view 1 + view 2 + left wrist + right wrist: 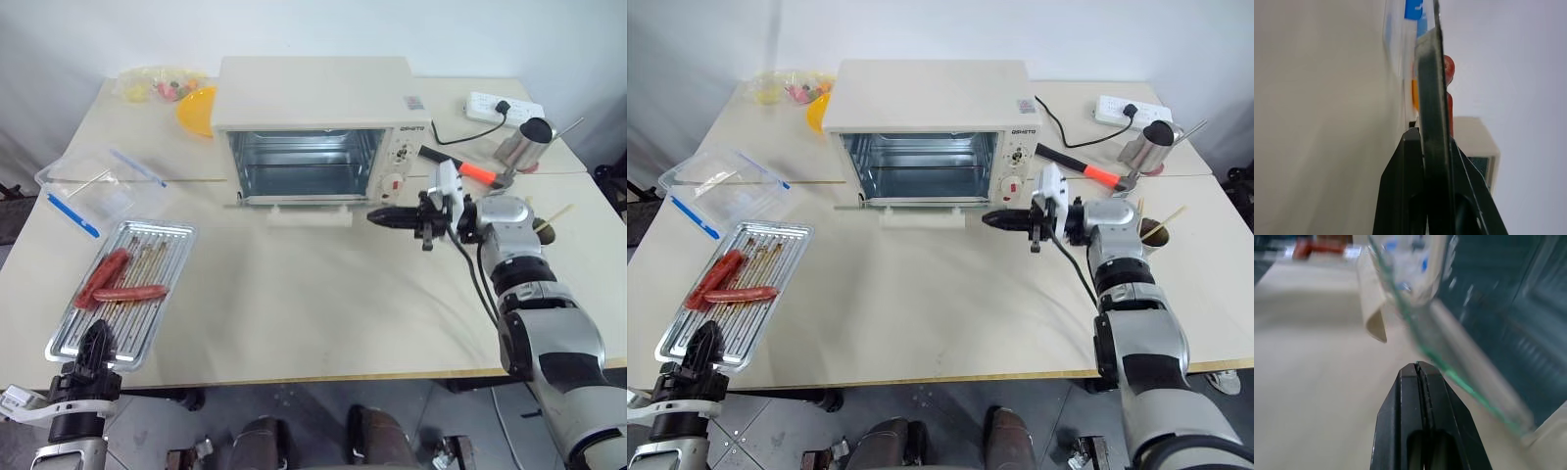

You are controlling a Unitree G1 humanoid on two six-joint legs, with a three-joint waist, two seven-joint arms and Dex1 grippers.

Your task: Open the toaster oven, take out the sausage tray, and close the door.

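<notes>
Your left end effector (96, 338) sits at the lower left of the head view, its two black fingers pinched on the near rim of the sausage tray (147, 294); the wrist view shows the metal edge clamped between the fingers (1405, 176). The tray is held a little above the table (323, 304) at the left, with long red sausages (118, 284) on its ridged base. Just beyond it, toward the upper left, lies a clear plastic box with blue clips (88, 186).

Your right end effector (380, 217) is right of centre, pointing toward the left of the frame, fingers pressed together and holding nothing. Its tip is just beside the right end of the door (309, 203), which slants partly open in front of the toaster oven (313, 108), cream bar handle (310, 216) toward you. The oven cavity is open, at upper centre.

Behind your right arm, at the upper right, you have a hammer with an orange grip (465, 166), a metal cup (524, 145) and a white power strip (505, 106). A yellow bowl (199, 110) sits left of the oven.
</notes>
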